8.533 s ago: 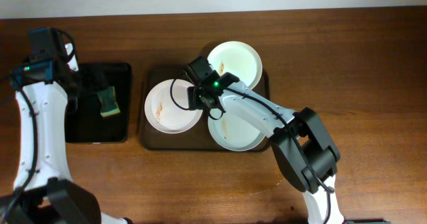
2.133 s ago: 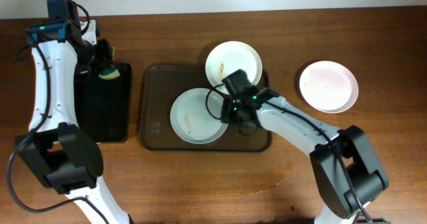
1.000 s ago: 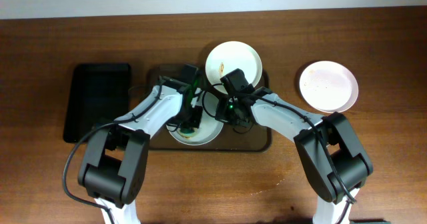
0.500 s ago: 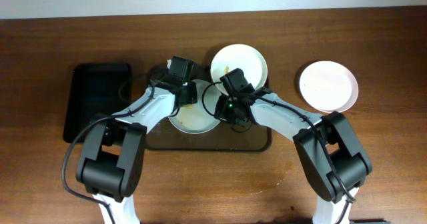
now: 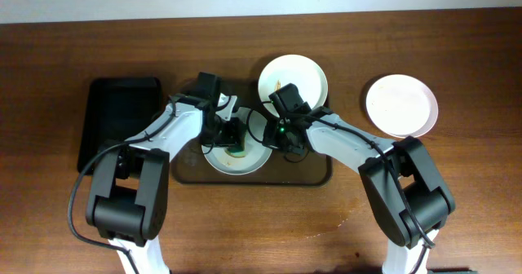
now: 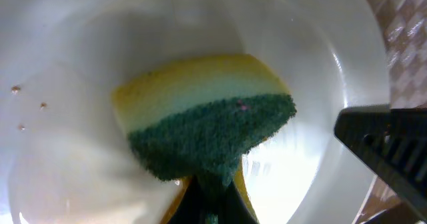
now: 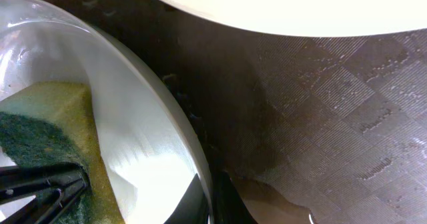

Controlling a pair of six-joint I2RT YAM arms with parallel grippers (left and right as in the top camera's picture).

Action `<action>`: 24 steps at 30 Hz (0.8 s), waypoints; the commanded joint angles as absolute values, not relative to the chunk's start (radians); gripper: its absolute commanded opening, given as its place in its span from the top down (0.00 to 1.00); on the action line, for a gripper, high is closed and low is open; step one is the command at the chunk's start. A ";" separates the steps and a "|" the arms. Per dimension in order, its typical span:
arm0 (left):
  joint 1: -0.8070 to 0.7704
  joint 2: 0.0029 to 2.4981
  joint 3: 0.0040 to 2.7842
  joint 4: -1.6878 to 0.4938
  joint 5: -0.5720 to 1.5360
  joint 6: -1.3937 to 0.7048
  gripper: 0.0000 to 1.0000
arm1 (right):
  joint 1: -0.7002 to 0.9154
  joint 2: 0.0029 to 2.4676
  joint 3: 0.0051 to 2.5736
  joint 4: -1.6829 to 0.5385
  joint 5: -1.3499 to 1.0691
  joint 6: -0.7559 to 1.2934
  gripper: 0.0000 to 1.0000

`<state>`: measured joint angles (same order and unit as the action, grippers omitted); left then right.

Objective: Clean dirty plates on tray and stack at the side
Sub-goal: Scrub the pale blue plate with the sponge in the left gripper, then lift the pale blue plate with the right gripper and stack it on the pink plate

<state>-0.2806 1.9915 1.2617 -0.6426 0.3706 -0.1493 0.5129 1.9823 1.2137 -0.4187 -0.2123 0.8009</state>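
Left gripper [image 6: 212, 201] clamps a yellow-green scouring sponge [image 6: 207, 127] pressed inside the near plate [image 5: 222, 158]; right gripper [image 7: 212, 196] pinches that plate's rim; the plate lies in the brown tray [image 5: 192, 174]; second plate [image 5: 295, 77] at its far-right corner; third plate [image 5: 401, 104] on the table [image 5: 457, 209], well apart.

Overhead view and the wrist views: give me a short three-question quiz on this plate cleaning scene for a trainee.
1. True or false: the left gripper presses a yellow-and-green sponge onto a round white plate in the dark brown rectangular tray.
2. How many plates lie wholly off that tray? A none, B one, C two.
3. Fill in: the right gripper pinches that plate's ____.
Key: 1 true; 2 B, the pale pinkish plate on the wooden table; 3 rim.
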 commanded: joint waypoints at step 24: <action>-0.295 2.049 1.151 -0.612 0.225 -0.175 0.99 | 0.509 2.017 1.206 -0.414 -0.187 0.817 0.95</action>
<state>-0.3107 1.9518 1.2098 -0.6735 0.2829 -0.1692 0.4995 1.9835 1.2148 -0.4095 -0.1883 0.8085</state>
